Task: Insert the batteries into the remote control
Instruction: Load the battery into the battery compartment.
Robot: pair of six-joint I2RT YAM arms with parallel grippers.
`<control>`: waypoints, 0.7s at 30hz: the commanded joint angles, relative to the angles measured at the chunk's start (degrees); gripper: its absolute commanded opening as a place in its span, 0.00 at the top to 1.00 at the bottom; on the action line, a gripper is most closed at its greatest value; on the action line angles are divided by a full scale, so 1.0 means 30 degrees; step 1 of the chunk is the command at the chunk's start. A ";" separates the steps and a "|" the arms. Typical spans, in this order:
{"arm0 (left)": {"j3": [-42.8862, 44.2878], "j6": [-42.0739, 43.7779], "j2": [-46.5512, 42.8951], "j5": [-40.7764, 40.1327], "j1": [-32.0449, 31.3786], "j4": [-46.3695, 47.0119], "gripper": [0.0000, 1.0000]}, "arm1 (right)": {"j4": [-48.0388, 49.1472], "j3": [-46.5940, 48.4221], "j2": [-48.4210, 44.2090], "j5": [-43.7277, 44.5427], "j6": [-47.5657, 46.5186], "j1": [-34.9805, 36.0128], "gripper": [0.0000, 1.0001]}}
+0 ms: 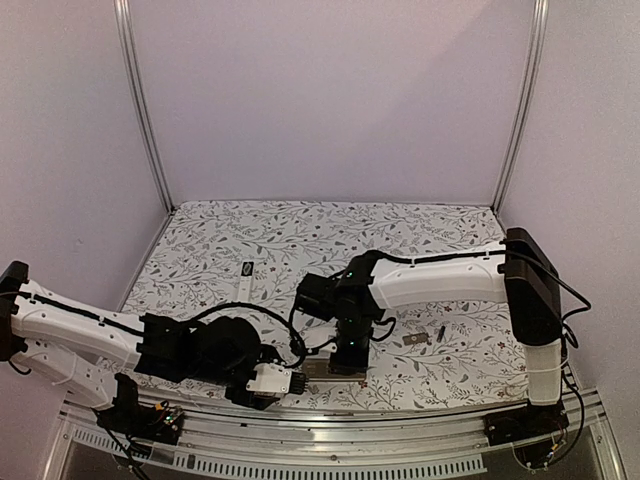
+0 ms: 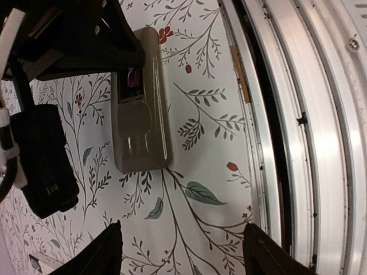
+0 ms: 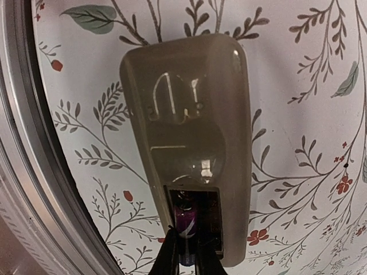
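Observation:
A beige remote control (image 3: 195, 132) lies back-up near the table's front edge, its battery compartment (image 3: 200, 220) open. My right gripper (image 3: 186, 260) is shut on a purplish-red battery (image 3: 186, 220) and holds it in the left slot of the compartment. The right slot looks dark and empty. In the left wrist view the same remote (image 2: 140, 109) lies just ahead of my left gripper (image 2: 183, 252), which is open, empty and short of the remote's end. From above, the right gripper (image 1: 350, 358) stands over the remote (image 1: 328, 371), with the left gripper (image 1: 285, 382) beside it.
A black battery (image 1: 438, 332) and a small grey piece (image 1: 415, 340) lie right of the remote. A slim white remote (image 1: 247, 280) lies further back on the left. The metal rail (image 2: 298, 143) runs along the front edge, close to the beige remote.

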 commanded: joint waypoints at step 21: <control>0.0519 -0.0164 0.0401 -0.0245 -0.0399 0.0525 0.28 | -0.0062 0.1021 0.0448 0.0243 -0.0217 0.0131 0.75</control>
